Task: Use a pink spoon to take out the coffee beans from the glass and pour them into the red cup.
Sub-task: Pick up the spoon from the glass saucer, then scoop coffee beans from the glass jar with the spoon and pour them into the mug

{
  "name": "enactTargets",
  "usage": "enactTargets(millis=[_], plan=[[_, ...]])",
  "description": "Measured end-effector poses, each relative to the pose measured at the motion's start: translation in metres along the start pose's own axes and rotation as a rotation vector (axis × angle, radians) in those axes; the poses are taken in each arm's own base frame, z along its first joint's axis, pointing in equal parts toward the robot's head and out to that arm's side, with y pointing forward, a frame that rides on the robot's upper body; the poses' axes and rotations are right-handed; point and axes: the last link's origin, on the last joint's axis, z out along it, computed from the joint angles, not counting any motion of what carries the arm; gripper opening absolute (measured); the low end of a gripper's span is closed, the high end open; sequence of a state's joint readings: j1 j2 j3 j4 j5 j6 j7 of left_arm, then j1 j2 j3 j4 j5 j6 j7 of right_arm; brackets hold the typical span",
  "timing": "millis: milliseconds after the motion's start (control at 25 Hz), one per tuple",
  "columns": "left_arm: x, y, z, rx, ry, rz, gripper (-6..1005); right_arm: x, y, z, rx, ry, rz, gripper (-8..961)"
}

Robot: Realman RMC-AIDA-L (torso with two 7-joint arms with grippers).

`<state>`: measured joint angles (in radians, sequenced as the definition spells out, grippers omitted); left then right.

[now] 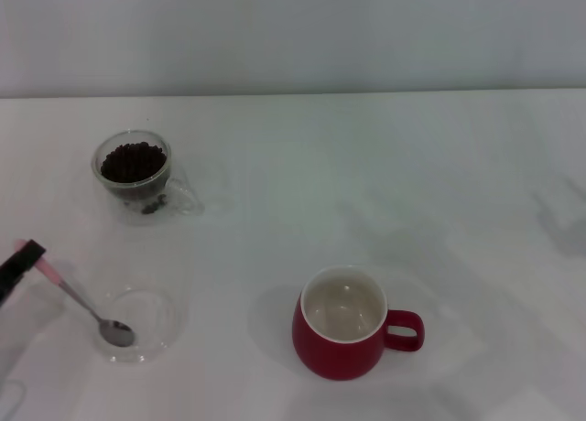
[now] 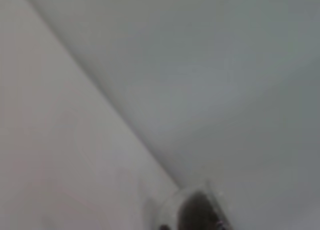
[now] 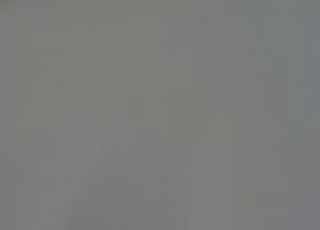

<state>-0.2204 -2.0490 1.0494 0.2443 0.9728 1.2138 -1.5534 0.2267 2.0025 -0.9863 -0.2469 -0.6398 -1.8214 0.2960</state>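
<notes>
On a white table (image 1: 366,174), at the left edge of the head view, the left gripper (image 1: 18,261) grasps the pink spoon (image 1: 82,302) by the end of its pale handle. Only the dark tip of that gripper shows. The spoon slants downward, and its shiny metal bowl rests inside a flat clear round dish (image 1: 157,322) near the front left of the table. Farther back on the left stands the glass (image 1: 137,176), upright and heaped with dark coffee beans (image 1: 134,161), its clear handle facing the front right. Well apart from both, near the front centre, sits the red cup (image 1: 348,325), upright, its cream inside bare and its loop handle pointing right. From the left wrist camera the glass (image 2: 192,210) and its beans appear only as a blur at the frame's edge. No part of the right gripper is visible in any view
</notes>
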Motion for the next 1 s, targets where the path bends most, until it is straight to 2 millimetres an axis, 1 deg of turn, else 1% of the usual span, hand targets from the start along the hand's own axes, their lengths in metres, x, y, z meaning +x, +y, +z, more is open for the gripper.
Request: enactTargets(millis=[160,360,480,680,800,840,880,920,1000], plan=[[0.009,0.008,-0.007,-0.07,0.013,0.056,132,0.0,0.001,0.001,-0.006,-0.002,0.002,545],[0.021,0.02,-0.009,-0.159,0.029,0.151,133,0.0,0.002,0.002,-0.014,-0.004,0.003,545],[0.037,0.027,-0.007,-0.192,0.039,0.217,133,-0.001,0.003,0.002,-0.022,-0.01,0.006,545],[0.071,0.037,0.001,-0.227,0.051,0.32,134,-0.002,0.009,0.002,-0.047,-0.024,0.021,545],[0.101,0.042,0.012,-0.224,0.056,0.358,133,-0.004,0.014,0.001,-0.069,-0.043,0.034,545],[0.108,0.044,0.015,-0.223,0.056,0.365,133,-0.005,0.016,0.001,-0.078,-0.047,0.039,545],[0.108,0.044,0.015,-0.223,0.056,0.365,132,-0.005,0.018,0.002,-0.087,-0.051,0.043,545],[0.132,0.048,0.029,-0.198,0.042,0.391,132,-0.006,0.019,0.002,-0.096,-0.054,0.047,545],[0.146,0.054,0.04,-0.189,0.028,0.404,132,-0.007,0.022,0.002,-0.108,-0.065,0.052,545]])
